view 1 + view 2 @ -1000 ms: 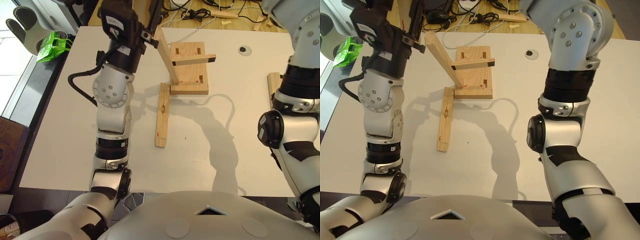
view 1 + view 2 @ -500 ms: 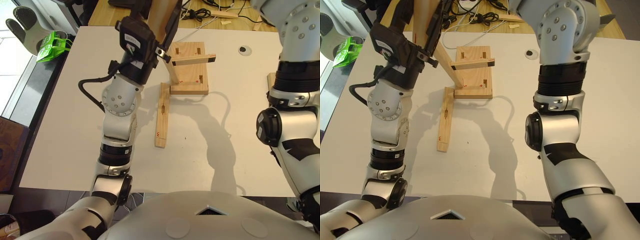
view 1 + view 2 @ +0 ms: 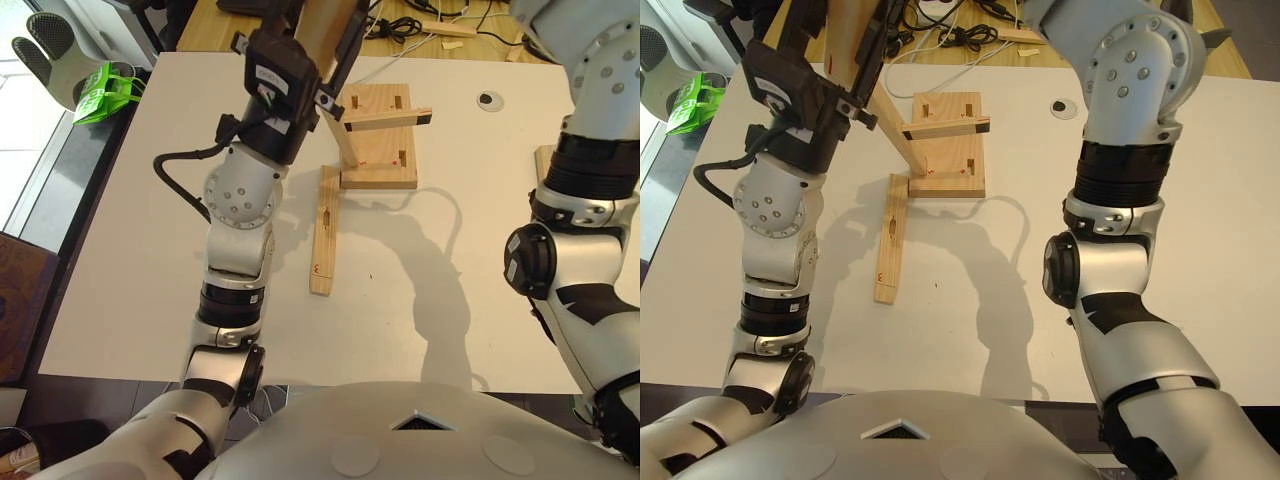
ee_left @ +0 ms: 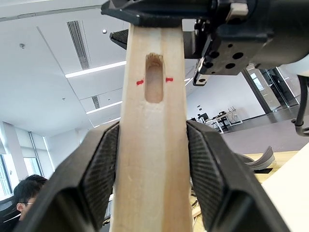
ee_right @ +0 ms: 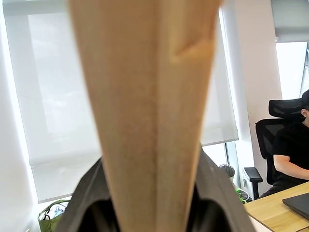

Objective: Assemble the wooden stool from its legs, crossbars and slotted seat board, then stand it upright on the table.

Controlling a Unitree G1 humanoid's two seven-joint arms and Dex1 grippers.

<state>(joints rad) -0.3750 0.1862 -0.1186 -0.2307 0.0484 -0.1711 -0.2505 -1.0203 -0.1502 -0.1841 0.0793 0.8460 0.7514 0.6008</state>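
Observation:
My left gripper (image 4: 154, 164) is raised above the table's far edge and shut on a wooden leg (image 4: 153, 125) with a slot marked in red. The leg also shows at the top of the left eye view (image 3: 327, 28). My right gripper (image 5: 149, 208) is shut on the same leg (image 5: 145, 96); its black body (image 4: 227, 34) sits at the far end of the leg. Both hold one piece. The slotted seat board (image 3: 385, 165) lies flat, with a tilted leg (image 3: 335, 115) standing in it and a crossbar (image 3: 385, 120) sticking out from that leg.
A loose leg (image 3: 322, 235) lies on the white table (image 3: 130, 220) just in front of the seat board. Another wooden piece (image 3: 547, 165) lies by the right arm. A green bag (image 3: 105, 92) hangs off the far left corner. Cables run along the far edge.
My left arm has swung right, toward the seat board, carrying the leg with it. The right arm has shifted slightly. The pieces on the table have not moved.

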